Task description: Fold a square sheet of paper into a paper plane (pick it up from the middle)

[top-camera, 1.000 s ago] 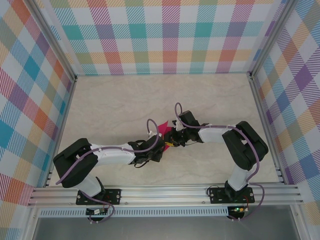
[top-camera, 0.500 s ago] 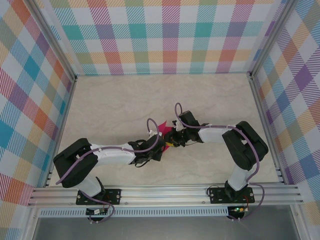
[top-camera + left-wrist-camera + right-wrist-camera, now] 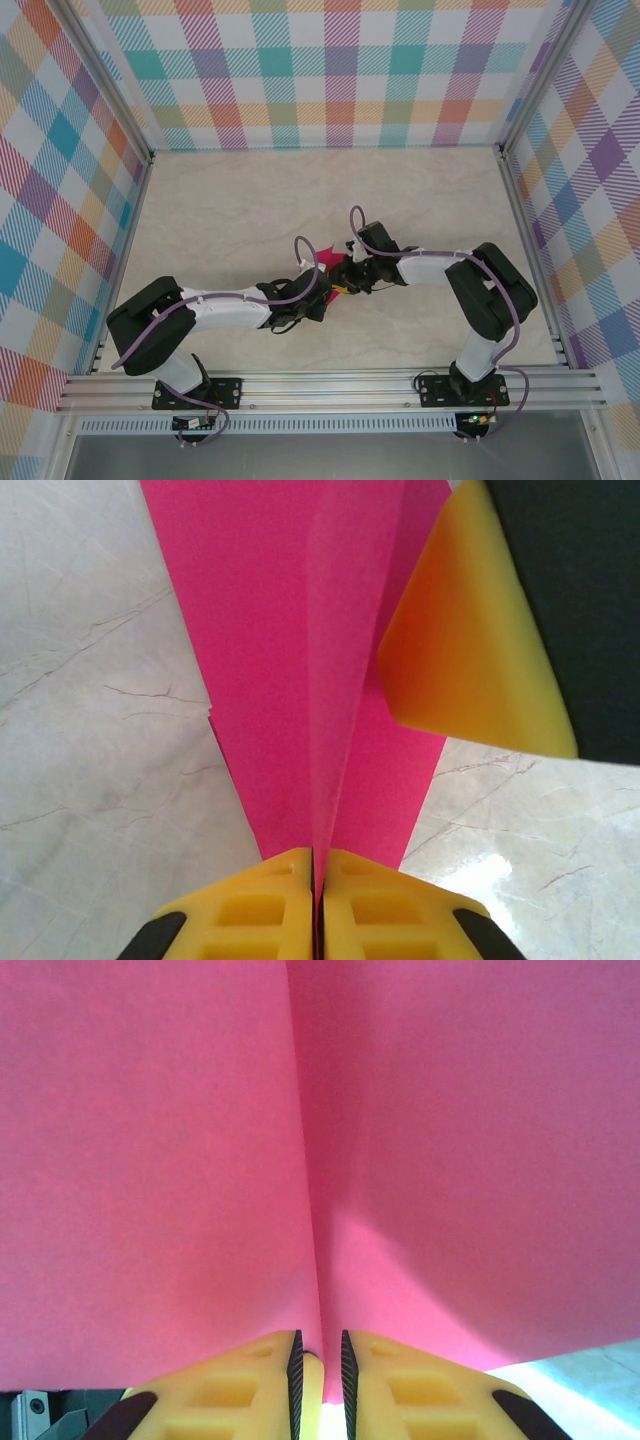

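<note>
**Desk:** What has changed at mid-table (image 3: 220,200)?

**Photographer:** The left gripper (image 3: 318,865) has just closed. Its yellow fingers, apart a second ago, are now pressed together on the raised centre crease of the paper (image 3: 270,650).

**Desk:** And the right gripper (image 3: 320,1352)?

**Photographer:** No change there. It is still part open beside the paper, not pinching the fold.

**Desk:** Where does the paper sit?

**Photographer:** Between the two wrists, near the middle of the table. It is folded lengthways into a narrow tapering shape, with a flap spreading to each side of the crease. It looks to be lifted a little off the surface.

**Desk:** What does that mean for the plane?

**Photographer:** My reading is that only the left arm now holds the keel, so the other can work on a wing. I can't tell whether the wings are finished.
</note>
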`<state>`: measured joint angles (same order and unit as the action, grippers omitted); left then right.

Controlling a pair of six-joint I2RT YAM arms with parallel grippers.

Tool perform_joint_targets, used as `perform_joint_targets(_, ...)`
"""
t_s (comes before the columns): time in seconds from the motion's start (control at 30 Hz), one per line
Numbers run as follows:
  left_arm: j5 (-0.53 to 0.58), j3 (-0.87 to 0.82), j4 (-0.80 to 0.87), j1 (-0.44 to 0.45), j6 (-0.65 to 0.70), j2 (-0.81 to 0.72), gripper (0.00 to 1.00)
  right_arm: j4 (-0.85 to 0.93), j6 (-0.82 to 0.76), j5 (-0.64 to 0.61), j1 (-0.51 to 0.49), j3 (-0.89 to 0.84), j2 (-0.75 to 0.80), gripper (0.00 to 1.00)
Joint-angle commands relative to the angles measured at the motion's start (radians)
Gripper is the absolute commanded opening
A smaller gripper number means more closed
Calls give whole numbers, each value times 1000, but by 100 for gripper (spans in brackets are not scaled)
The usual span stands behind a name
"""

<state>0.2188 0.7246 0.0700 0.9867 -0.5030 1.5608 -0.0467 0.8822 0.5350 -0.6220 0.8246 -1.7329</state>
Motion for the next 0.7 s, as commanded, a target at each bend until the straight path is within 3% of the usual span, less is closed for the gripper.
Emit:
perform_joint_targets(0.0,-45,6,-39,-8,5,10,7,23,-17,-6,1,-13,30,20)
perform_joint_targets(0.67,-436,-142,-296,-182,-56,41,1,-39,-28,24,3,-35,81,16)
